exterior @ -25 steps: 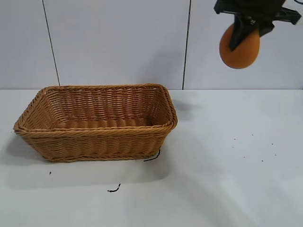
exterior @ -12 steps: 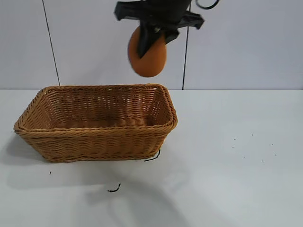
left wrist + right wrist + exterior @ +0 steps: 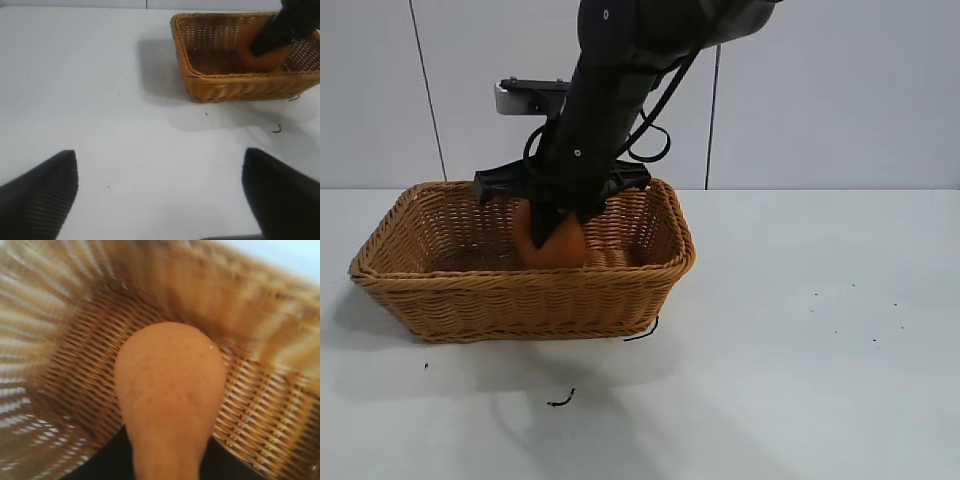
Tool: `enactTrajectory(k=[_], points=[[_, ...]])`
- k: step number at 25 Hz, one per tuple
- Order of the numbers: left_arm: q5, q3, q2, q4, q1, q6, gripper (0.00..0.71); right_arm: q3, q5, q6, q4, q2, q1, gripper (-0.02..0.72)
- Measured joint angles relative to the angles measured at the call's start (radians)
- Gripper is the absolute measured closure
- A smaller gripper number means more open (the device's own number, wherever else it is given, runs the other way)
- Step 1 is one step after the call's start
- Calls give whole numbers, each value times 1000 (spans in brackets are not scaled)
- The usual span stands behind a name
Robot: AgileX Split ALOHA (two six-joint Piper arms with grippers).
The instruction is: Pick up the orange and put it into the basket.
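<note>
The orange (image 3: 563,247) is down inside the woven wicker basket (image 3: 520,278), near its middle, with my right gripper (image 3: 555,228) reaching in from above and still around it. In the right wrist view the orange (image 3: 170,385) fills the centre just above the basket's woven floor (image 3: 75,365), its narrow end toward the gripper. Whether it rests on the floor is hidden by the front wall. From the left wrist view the basket (image 3: 225,80) and orange (image 3: 270,61) lie far off. My left gripper (image 3: 160,195) hangs open over bare table, holding nothing.
The basket stands on a white table (image 3: 800,350) in front of a white panelled wall. Two small black scraps (image 3: 560,401) lie on the table near the basket's front edge. My right arm (image 3: 610,90) slants down over the basket's back wall.
My right arm has carried the orange from high at the right, leftward over the basket's right end, then down inside the basket.
</note>
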Motion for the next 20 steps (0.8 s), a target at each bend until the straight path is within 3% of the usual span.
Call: enactTrajectory(k=[6, 10, 20], points=[[0, 0, 0, 0, 0, 0, 71, -180, 177, 11, -41, -17, -29, 15], [0, 0, 0, 0, 0, 0, 71, -310, 280, 34, -99, -22, -87, 9], [0, 0, 0, 0, 0, 0, 71, -352, 382, 43, -181, -29, -369, 9]])
